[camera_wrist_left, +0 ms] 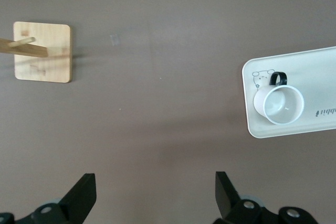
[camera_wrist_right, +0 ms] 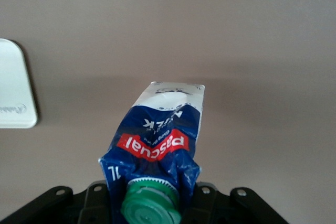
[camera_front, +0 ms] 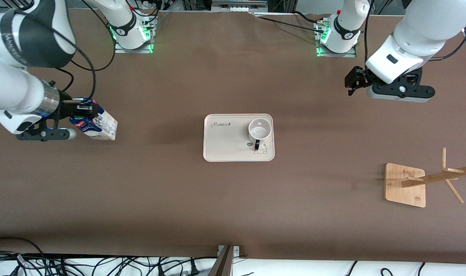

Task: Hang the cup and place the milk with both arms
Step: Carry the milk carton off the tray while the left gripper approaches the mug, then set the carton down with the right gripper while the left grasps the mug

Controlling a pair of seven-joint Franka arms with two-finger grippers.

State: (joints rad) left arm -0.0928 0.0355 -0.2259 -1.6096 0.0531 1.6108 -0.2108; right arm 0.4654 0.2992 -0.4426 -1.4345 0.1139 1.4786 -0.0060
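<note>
The white cup (camera_front: pixel 259 130) with a black handle stands on the cream tray (camera_front: pixel 225 147) at mid-table; it also shows in the left wrist view (camera_wrist_left: pixel 281 104). My right gripper (camera_front: pixel 81 110) is shut on the top of the milk (camera_front: pixel 97 124), a blue, red and white carton with a green cap (camera_wrist_right: pixel 151 203), and holds it tilted near the right arm's end of the table. The carton's blue top is crumpled in the grip (camera_wrist_right: pixel 157 140). My left gripper (camera_front: pixel 353 80) is open and empty, up over bare table near the left arm's base; its fingers (camera_wrist_left: pixel 81 195) stand wide apart.
A wooden cup stand (camera_front: pixel 405 184) with pegs stands toward the left arm's end, nearer to the front camera; it shows in the left wrist view (camera_wrist_left: pixel 42 52). The tray's corner shows in the right wrist view (camera_wrist_right: pixel 16 85). Cables lie along the front edge.
</note>
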